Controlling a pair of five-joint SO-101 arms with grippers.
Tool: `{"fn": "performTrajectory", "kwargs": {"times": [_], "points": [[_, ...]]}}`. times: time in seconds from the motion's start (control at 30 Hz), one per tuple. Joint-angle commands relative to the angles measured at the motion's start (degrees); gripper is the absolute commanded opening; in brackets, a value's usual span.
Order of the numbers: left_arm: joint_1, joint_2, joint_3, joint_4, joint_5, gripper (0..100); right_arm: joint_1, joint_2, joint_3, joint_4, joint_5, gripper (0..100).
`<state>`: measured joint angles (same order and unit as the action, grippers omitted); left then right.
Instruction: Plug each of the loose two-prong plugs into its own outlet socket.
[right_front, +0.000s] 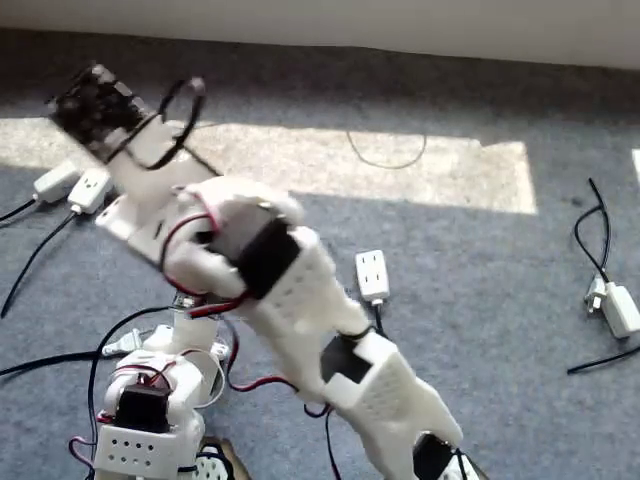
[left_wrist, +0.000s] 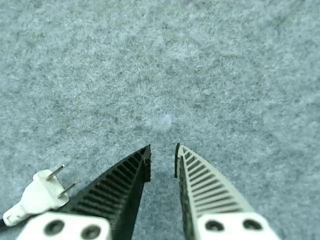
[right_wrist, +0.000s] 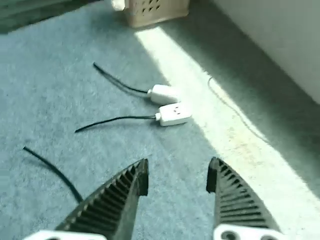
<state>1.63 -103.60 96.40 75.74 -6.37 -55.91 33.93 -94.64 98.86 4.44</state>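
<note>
- Left claw (left_wrist: 162, 152) hangs over bare carpet (left_wrist: 200, 75), fingers only narrowly apart and holding nothing.
- The loose plug (left_wrist: 37, 192) lies just beside the black finger (left_wrist: 120, 185), outside the gap. Come straight down from here and that finger likely shoves the plug aside instead of catching it.
- Right claw (right_wrist: 177, 175) hangs partly open and empty, facing a socket (right_wrist: 174, 114) just beside another white cord end (right_wrist: 165, 93), near the sunlit strip.
- Trouble spot: that socket lies loose on the carpet, so a push may slide it rather than seat the prongs.
- A black cord (right_wrist: 50, 170) trails close by and could snag.
</note>
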Motion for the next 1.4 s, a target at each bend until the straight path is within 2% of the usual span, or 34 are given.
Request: {"fn": "performTrajectory", "kwargs": {"times": [0.0,0.1,0.2,0.3,0.43,0.57,0.7,0.8,0.93,1.03,1.2,1.27,1.37], "points": [[-2.2,-0.5,0.2,-3.1,-0.3,10,11.7,-11.4,-5.9,2.2,-0.4,19.1],[-8.8,-0.5,-1.5,-9.9,-1.7,10,24.3,-17.4,0.9,2.3,-1.1,19.1],[-15.4,-0.4,-4.3,-17.4,-11.9,11,37.7,-23.3,13.4,2.3,-6.2,19.1],[-17.8,-0.4,-7.4,-16.8,-17.4,20,48.2,-30.4,30.0,2.3,-7.6,19.1],[-23.8,-0.3,-14.1,-14.1,-20.7,27,55.3,-40.0,54.4,2.2,-7.5,19.1],[-28.7,-0.1,-20.3,-13.9,-21.8,27,56.4,-49.0,76.6,2.2,-0.4,19.1],[-29.7,6.5,-25.4,-14.1,-26.9,27,56.4,-56.0,93.7,2.0,3.7,19.1],[-30.5,19.6,-33.0,-14.1,-31.8,27,56.4,-60.0,104.8,2.0,5.4,19.1],[-30.9,44.3,-49.1,-12.7,-41.3,27,56.3,-63.1,116.6,1.9,7.6,19.1],[-32.7,62.5,-64.0,-3.8,-50.5,27,56.3,-64.9,122.9,1.9,10.5,19.1],[-34.8,85.3,-87.1,18.9,-65.1,27,56.3,-67.2,133.3,-1.0,14.0,19.1],[-35.2,91.6,-92.6,22.7,-68.5,27,56.3,-68.2,138.2,-4.3,14.9,19.1],[-36.4,98.2,-95.1,22.8,-72.4,27,56.3,-69.3,144.6,-8.3,15.1,19.1]]}}
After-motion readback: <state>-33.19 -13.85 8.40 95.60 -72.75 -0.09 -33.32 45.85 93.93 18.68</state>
